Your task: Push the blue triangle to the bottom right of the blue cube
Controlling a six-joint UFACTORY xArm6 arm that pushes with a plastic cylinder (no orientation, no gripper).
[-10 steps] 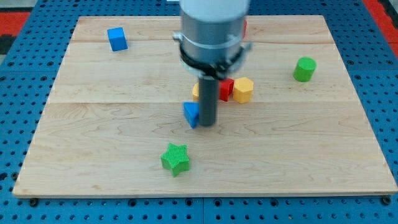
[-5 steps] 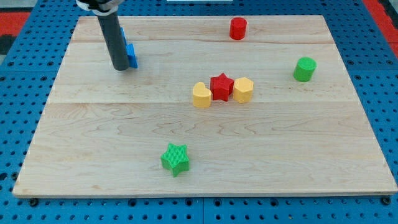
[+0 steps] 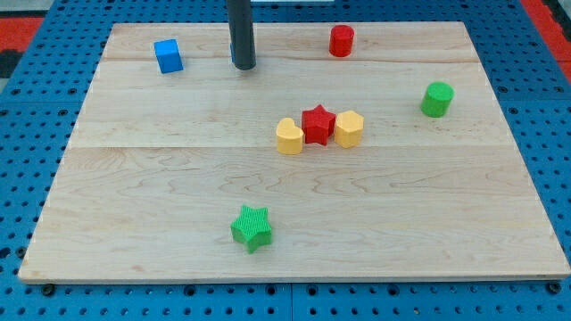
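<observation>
Arm: Worktop [image 3: 401, 214] of pale wood, far left quarter. You see my tip [image 3: 243, 66] planted on the far side, to the right of the blue cube [image 3: 168, 55] and clear of it.

Operator: And the blue triangle?

Arm: You get only a sliver of blue at the rod's left edge, which I take to be the blue triangle [image 3: 234, 55]. It is pressed against the rod and mostly hidden by it, so you cannot confirm the shape.

Operator: How far along?

Arm: By my reading, not finished. That sliver sits level with the cube and apart from it on the right. You would want it nearer to you and closer in, at the cube's near-right corner.

Operator: Gripper state? Any containers?

Arm: No gripper shows, only the bare rod, so you have nothing spread or pinched to report. No containers either. The rest lie loose:
- a red cylinder [image 3: 341, 41] at the far edge
- a green cylinder [image 3: 437, 99] on the right
- a yellow heart [image 3: 289, 137], red star [image 3: 318, 125] and yellow hexagon [image 3: 349, 129] touching in a row at centre
- a green star [image 3: 252, 227] near you
</observation>
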